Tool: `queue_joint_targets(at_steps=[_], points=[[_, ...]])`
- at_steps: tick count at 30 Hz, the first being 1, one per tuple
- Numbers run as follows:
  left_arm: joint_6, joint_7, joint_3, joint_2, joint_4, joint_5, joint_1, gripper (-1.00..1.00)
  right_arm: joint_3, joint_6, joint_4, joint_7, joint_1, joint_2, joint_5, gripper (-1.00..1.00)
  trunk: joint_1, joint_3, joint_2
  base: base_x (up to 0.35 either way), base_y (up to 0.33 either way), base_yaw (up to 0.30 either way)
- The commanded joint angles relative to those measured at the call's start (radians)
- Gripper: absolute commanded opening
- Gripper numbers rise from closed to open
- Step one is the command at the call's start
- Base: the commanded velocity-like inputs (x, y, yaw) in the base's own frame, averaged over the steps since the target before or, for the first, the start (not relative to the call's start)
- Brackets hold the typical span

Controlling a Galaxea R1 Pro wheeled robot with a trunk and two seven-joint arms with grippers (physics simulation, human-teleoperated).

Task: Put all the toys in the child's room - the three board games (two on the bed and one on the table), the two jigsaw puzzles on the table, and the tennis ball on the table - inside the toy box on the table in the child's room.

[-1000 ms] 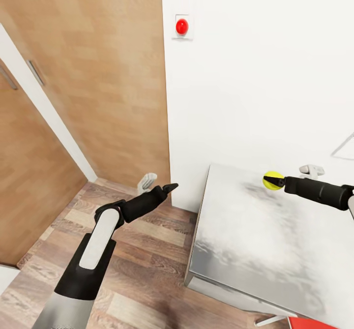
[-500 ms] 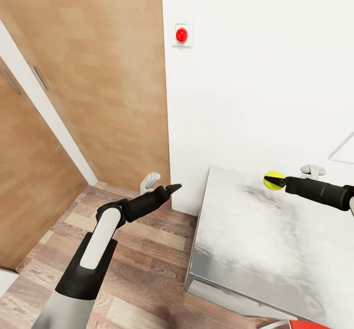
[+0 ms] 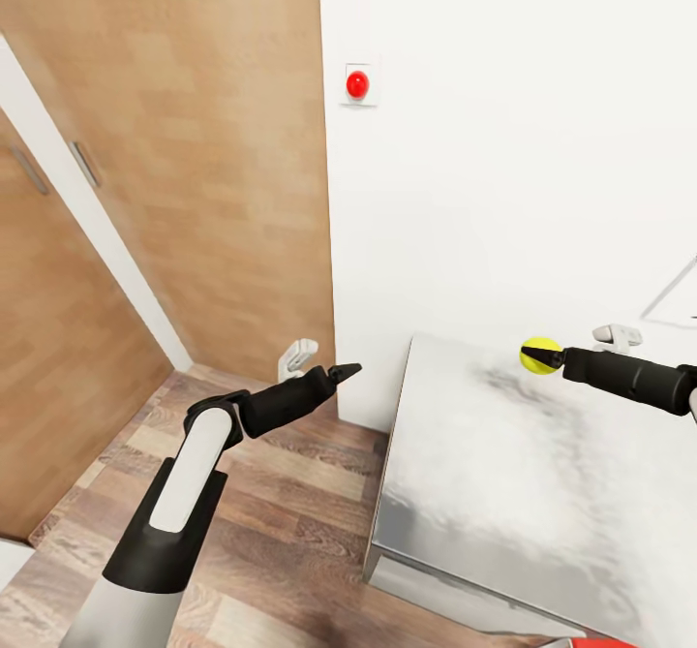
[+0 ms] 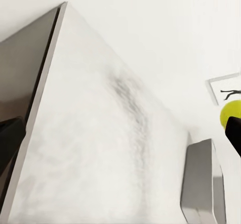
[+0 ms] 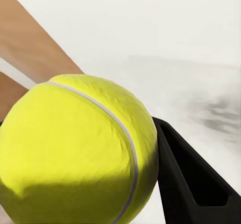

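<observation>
a white wall (image 3: 503, 164) fills the background, with a wood-panelled wall (image 3: 194, 144) meeting it at a corner and a small plate with a red round button (image 3: 357, 84) mounted high near that corner. a wood-plank floor (image 3: 281, 532) is seen below, and the light grey table (image 3: 503, 493) is set against the white wall, its near left edge and corner standing over open floor. a small white part of the robot's wrist is seen beside the left gripper (image 3: 347, 370), which is held over the floor just short of the table's corner, its jaws wide open on nothing. the tabletop is seen bare around the right gripper (image 3: 542, 354), with a small white part of the robot's wrist just behind it. the tennis ball (image 3: 538, 355) is held between the right gripper's fingers above the tabletop near the wall; in the right wrist view the tennis ball (image 5: 75, 148) is shown as fuzzy yellow-green with a pale curved seam, pressed against a dark finger (image 5: 193, 184). a red edge (image 3: 605, 642) is glimpsed at the lower frame border.
</observation>
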State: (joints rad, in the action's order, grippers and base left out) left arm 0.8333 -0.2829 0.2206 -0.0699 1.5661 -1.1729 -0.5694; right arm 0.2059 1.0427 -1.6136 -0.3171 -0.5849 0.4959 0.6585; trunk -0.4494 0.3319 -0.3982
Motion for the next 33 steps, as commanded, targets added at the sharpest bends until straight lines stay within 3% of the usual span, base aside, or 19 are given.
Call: queue_joint_targets(at_steps=[1,33], points=[[0.002,-0.01,0.0,0.0,0.001,-0.01,-0.001,1.0,0.001,0.004,0.0,-0.008,-0.001,0.0,-0.007,-1.0,-0.001,0.0,-0.002,0.0,0.0,0.0],[0.004,-0.015,-0.009,0.0,-0.014,0.003,0.011,1.0,0.005,0.004,0.0,-0.014,-0.001,0.001,-0.007,-1.0,-0.001,-0.051,-0.002,0.0,0.0,0.0]])
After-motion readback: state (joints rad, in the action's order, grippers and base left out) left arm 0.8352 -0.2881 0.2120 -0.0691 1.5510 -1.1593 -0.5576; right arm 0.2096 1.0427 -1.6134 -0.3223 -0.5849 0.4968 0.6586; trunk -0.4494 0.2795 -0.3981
